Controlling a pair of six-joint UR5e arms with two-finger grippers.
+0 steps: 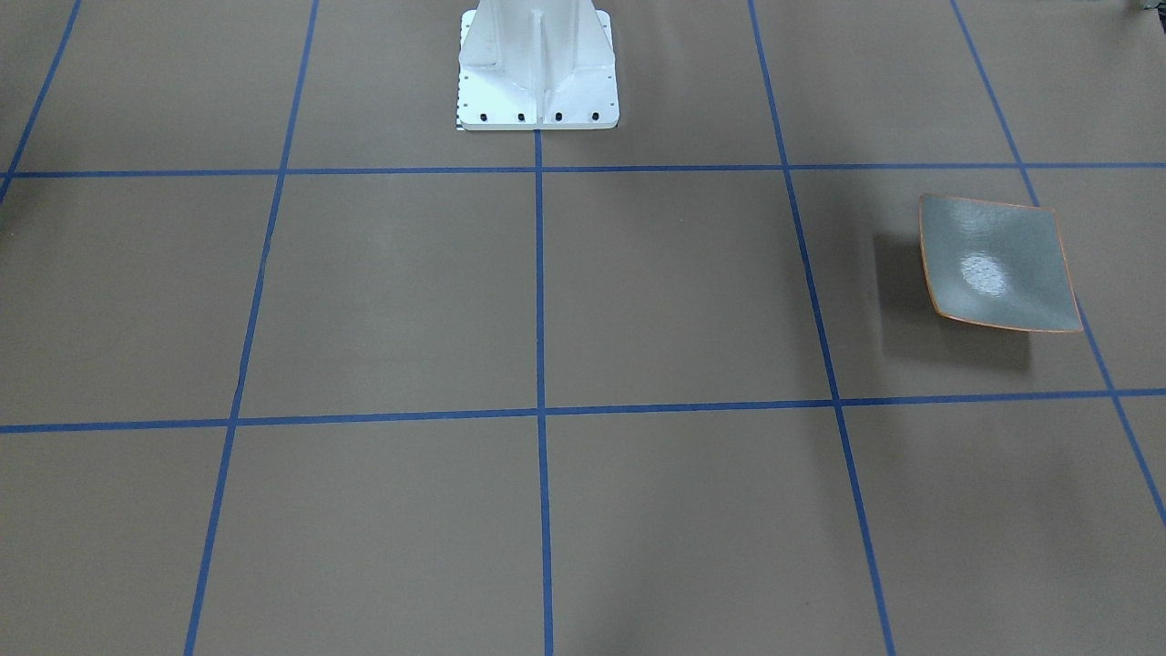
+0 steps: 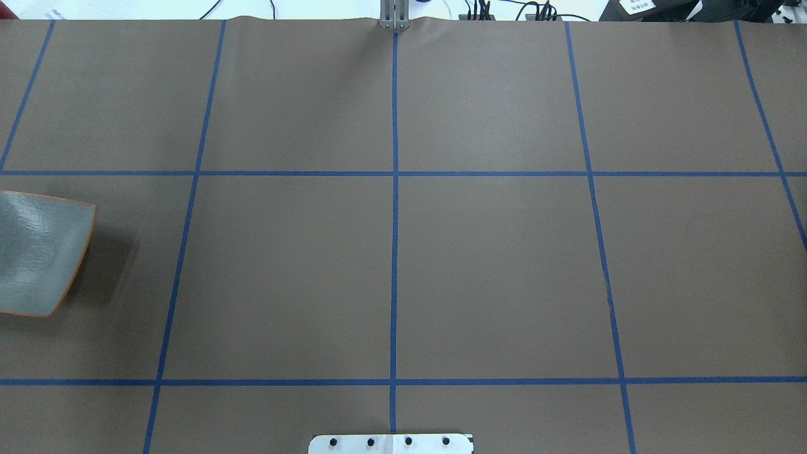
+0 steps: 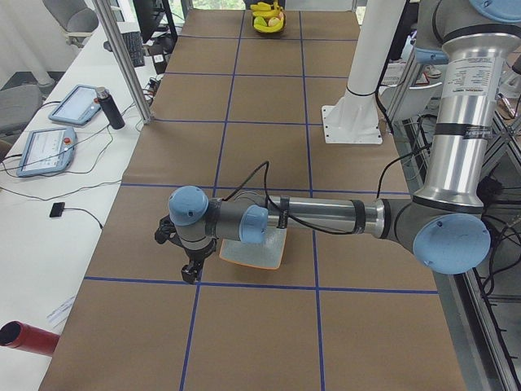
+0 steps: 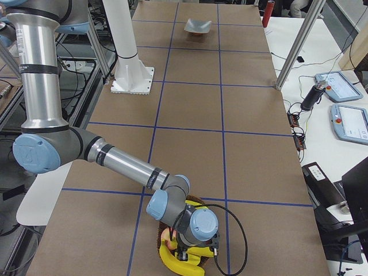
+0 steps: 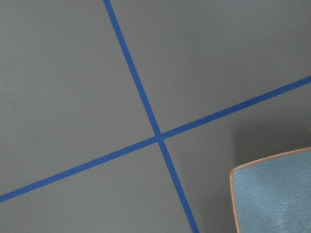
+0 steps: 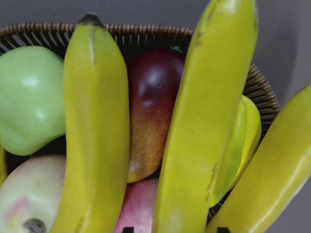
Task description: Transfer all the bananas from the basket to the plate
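Brown paper crossed by blue tape lines covers the table (image 1: 401,301). From the front-facing camera, the plate (image 1: 997,264) lies on the view's right, well apart from the white robot base (image 1: 537,82), a light spot on its grey-green glaze. From overhead, the plate sits at the left edge, cut by the frame. From the left end, the left arm reaches high above the plate. The left gripper (image 3: 189,273) hangs just beyond the plate's edge beside a tape line; whether it is spread or closed I cannot tell. The bananas (image 3: 267,10) sit at the table's far end, well apart from the plate. From the right end, the right arm bends down over the basket (image 4: 158,242), its wrist above the fruit. The left wrist camera shows a tape crossing and one corner of the plate. The right wrist camera shows three bananas lying across the basket over a green apple (image 6: 29,97) and a red mango (image 6: 153,111). The right gripper (image 6: 175,229) shows two dark tips at the bottom edge, spread apart, one on each side of the middle banana.
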